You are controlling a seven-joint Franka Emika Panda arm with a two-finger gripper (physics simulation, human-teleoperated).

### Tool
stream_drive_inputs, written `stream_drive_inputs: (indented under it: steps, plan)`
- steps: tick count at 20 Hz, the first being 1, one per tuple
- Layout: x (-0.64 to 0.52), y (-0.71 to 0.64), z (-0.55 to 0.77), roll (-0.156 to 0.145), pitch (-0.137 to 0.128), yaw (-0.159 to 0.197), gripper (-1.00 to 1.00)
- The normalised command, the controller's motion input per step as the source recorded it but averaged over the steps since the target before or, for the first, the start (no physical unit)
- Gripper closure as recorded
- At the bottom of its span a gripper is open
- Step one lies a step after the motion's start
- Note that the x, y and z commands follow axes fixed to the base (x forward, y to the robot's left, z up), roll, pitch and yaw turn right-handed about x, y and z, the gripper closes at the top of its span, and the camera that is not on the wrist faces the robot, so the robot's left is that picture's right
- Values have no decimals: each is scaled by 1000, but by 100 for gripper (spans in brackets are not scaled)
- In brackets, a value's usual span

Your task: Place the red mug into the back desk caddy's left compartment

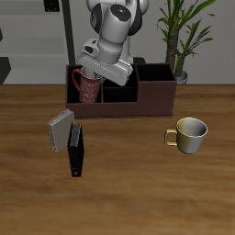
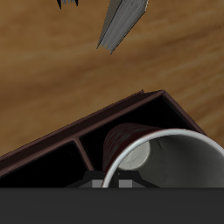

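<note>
**Inspector:** Start with the largest items. What stands where, and for what reason?

**Assistant:** The table [image 1: 117, 197] carries the back desk caddy [image 1: 154, 99] along its far side, open face upward so items drop in from above. The arm leans over one end of it, which I judge is to bring its load directly above the left compartment [image 1: 77, 84], the tall black-lined section at that end.

**Inspector:** Location of the task item?

**Assistant:** The red mug [image 1: 89, 88] sits at that compartment, its lower body behind the caddy wall and its rim above the wall line. Whether the base rests on the compartment floor cannot be told.

**Inspector:** Orientation?

**Assistant:** Long axis near vertical with a slight tilt, mouth upward. In the wrist view the pale rim [image 2: 166, 157] fills the foreground, which agrees with the mouth facing the camera. The handle points left in the exterior view.

**Inspector:** State of the end effector?

**Assistant:** The end effector [image 1: 92, 72] is at the mug's rim, apparently gripping it; the fingers are hidden, so the opening cannot be read.

**Inspector:** Other items?

**Assistant:** A yellowish mug [image 1: 189, 134] stands well apart nearer the front; a grey book [image 1: 61, 130] leans beside a black book [image 1: 75, 152].
</note>
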Motion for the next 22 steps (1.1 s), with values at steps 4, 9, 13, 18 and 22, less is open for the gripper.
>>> stream_drive_inputs:
  steps: [4, 9, 13, 18, 22]
  plan:
    - [110, -147, -306, -22, 70, -70, 100]
    - [82, -48, -271, -4, 79, -61, -100]
    - [-13, -56, -60, 14, 42, -61, -100]
    - [-82, -39, 32, -10, -4, -14, -100]
    - [-135, -37, 181, 4, -31, 16, -100]
